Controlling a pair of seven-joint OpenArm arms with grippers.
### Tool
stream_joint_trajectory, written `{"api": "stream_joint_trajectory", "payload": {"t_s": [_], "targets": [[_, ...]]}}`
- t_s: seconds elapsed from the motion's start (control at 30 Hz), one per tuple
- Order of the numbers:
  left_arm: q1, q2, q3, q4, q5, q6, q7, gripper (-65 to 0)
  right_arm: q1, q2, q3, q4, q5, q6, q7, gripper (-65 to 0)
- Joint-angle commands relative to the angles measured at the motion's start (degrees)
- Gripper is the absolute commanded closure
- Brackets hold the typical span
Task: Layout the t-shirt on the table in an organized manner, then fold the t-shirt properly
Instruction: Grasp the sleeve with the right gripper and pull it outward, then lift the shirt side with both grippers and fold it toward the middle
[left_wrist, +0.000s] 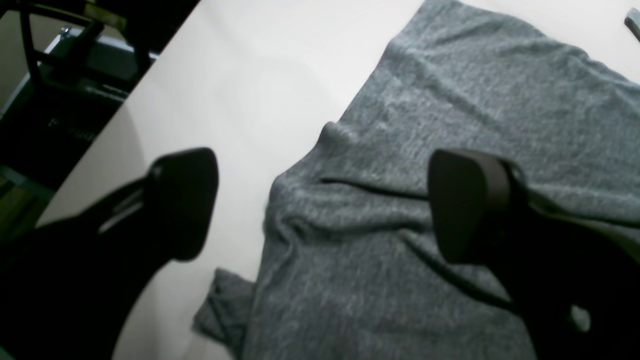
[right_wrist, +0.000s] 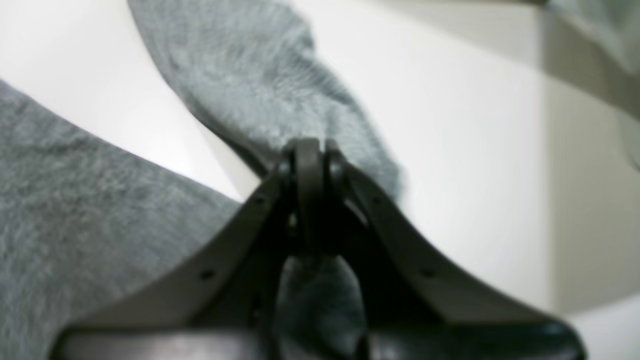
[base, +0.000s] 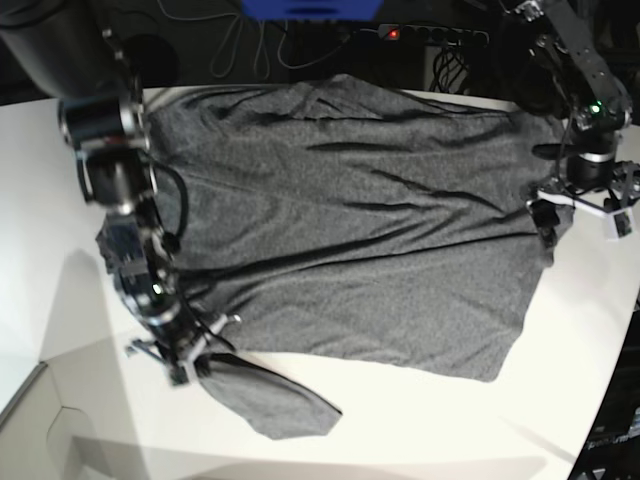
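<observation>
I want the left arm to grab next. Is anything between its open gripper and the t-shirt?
Nothing visible is. The left gripper hangs open over the t-shirt at its edge, one finger above grey fabric, the other above bare table. The right gripper is shut on a sleeve, at the shirt's opposite side.

Grey t-shirt (base: 350, 230) spread on table (base: 560, 360)
</observation>
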Motion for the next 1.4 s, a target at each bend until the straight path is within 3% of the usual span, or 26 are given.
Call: {"api": "stream_joint_trajectory", "payload": {"t_s": [0.0,0.17,0.4,0.5,0.7,0.87,0.93,1.07,1.2,1.37], "targets": [[-0.47,-0.59,0.46,1.15,-2.06,-0.21,-1.55,-65.0,-0.31,0.05,0.67,4.36,0.27,-0.34,0.99,0.0],[-1.61,-0.77,0.73,1.15,-8.48,-0.21,-1.55,-65.0,-10.77,0.14,5.24,22.64,0.19,-0.25,-3.93,0.0],[-4.69,-0.33,2.40,1.15,-9.27,-0.21,2.23,-65.0,-23.61,-0.04,12.10,39.96,0.27,-0.25,-3.93,0.0],[-6.10,-0.07,4.77,1.15,-9.27,-0.21,2.41,-65.0,-28.88,-0.04,12.98,43.39,0.36,-0.25,-3.84,0.0],[-11.28,3.71,10.92,1.07,-9.01,-0.21,2.41,-65.0,-36.70,-0.04,12.89,44.01,0.36,-0.25,-3.75,0.0],[-18.49,8.99,19.54,-2.98,-6.99,-0.12,2.41,-65.0,-40.49,-0.83,12.45,44.18,0.36,-0.25,-3.67,0.0],[-22.27,11.00,23.67,-8.34,-2.33,-0.12,1.88,-65.0,-41.54,-1.18,12.71,44.36,0.19,-0.08,-3.67,0.0],[-30.54,11.00,31.14,-25.31,2.16,0.06,0.47,-65.0,-44.18,-0.92,12.71,44.97,0.19,-0.08,-3.67,0.0],[-37.83,11.00,37.12,-44.21,-0.66,0.32,-8.76,-65.0,-46.55,-1.09,12.36,45.50,0.19,-0.08,-3.75,0.0],[-45.22,11.00,49.08,-64.60,-10.15,0.41,-22.03,-65.0,-46.81,-1.27,11.57,45.50,0.19,-0.08,-3.93,0.0]]}}
